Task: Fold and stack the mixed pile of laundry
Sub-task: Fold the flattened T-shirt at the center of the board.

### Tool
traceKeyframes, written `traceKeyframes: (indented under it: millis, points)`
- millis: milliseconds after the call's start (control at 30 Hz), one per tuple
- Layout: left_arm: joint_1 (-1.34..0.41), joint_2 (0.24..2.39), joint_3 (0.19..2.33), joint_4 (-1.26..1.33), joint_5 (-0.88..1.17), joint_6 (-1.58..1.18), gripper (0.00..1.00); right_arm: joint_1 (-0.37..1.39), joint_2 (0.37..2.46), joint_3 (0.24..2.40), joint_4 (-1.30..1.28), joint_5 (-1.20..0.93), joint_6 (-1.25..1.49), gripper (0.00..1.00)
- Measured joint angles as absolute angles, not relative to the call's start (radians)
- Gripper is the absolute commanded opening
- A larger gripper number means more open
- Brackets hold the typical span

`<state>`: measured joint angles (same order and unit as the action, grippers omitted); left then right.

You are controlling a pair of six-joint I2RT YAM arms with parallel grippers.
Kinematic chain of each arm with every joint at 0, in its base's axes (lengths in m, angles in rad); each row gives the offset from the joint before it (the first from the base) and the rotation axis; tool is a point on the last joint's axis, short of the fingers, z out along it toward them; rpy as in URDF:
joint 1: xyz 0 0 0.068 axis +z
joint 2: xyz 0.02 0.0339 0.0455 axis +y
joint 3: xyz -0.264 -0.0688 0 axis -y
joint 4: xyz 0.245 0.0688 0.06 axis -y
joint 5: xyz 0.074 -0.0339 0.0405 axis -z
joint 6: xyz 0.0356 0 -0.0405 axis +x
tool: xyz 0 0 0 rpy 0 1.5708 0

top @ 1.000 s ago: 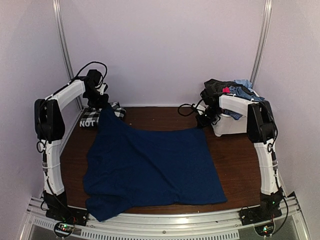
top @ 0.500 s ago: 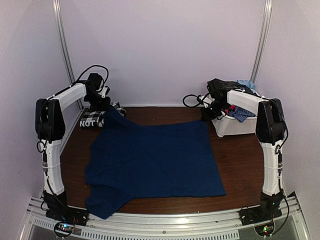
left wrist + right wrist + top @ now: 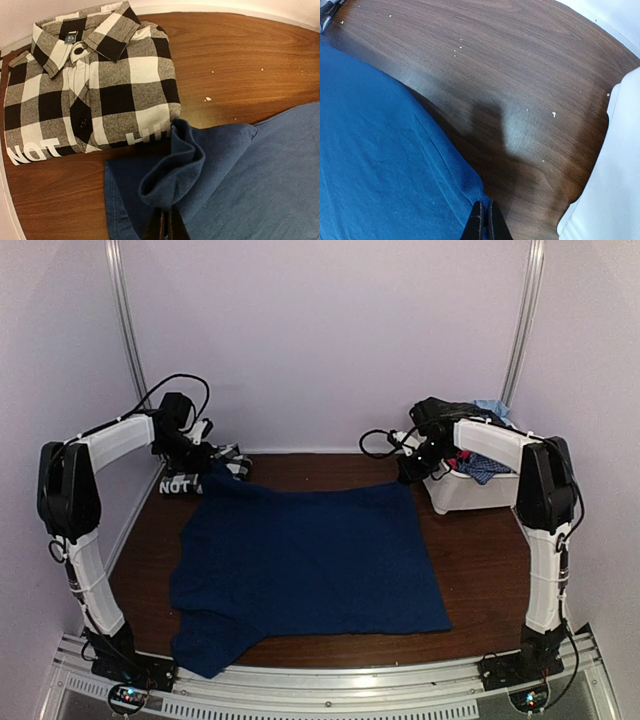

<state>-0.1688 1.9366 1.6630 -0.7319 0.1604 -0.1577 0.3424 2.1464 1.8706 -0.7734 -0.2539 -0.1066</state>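
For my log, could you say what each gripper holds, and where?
The navy garment: left gripper pinches its far-left corner, right gripper its far-right corner.

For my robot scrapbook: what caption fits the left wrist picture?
Jaws pinch a bunched corner of the navy garment beside the folded checked shirt.

The left arm [image 3: 115, 433] and the right arm [image 3: 485, 440] are made of long white tubes with fat black joints. Thin black cables [image 3: 185, 378] loop off their tops. Each black base [image 3: 125, 670] has tiny red and green lights. The fingers [image 3: 157, 227] are thin and dark.
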Motion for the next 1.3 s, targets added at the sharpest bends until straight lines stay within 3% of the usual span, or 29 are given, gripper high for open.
traceKeyframes:
  millis: [333,600,1033,1133,1233,1300]
  points:
    - [-0.205,1.728,1.438,-0.707,0.165,-0.147,0.00,0.347,1.940,1.630,-0.745,-0.227,-0.107,0.00]
    - [-0.257,1.580,1.191,-0.737,0.175,-0.205,0.00,0.350,1.903,1.427,-0.720,-0.227,-0.100,0.00]
    - [-0.292,1.547,1.057,-0.750,0.168,-0.311,0.00,0.372,1.904,1.375,-0.687,-0.218,-0.104,0.00]
    - [-0.298,1.531,1.053,-0.754,0.165,-0.289,0.10,0.376,1.904,1.373,-0.688,-0.200,-0.106,0.01]
    - [-0.302,1.529,1.048,-0.760,0.188,-0.253,0.23,0.376,1.904,1.370,-0.693,-0.184,-0.109,0.08]
    - [-0.311,1.529,1.045,-0.771,0.219,-0.217,0.25,0.376,1.905,1.370,-0.706,-0.178,-0.112,0.09]
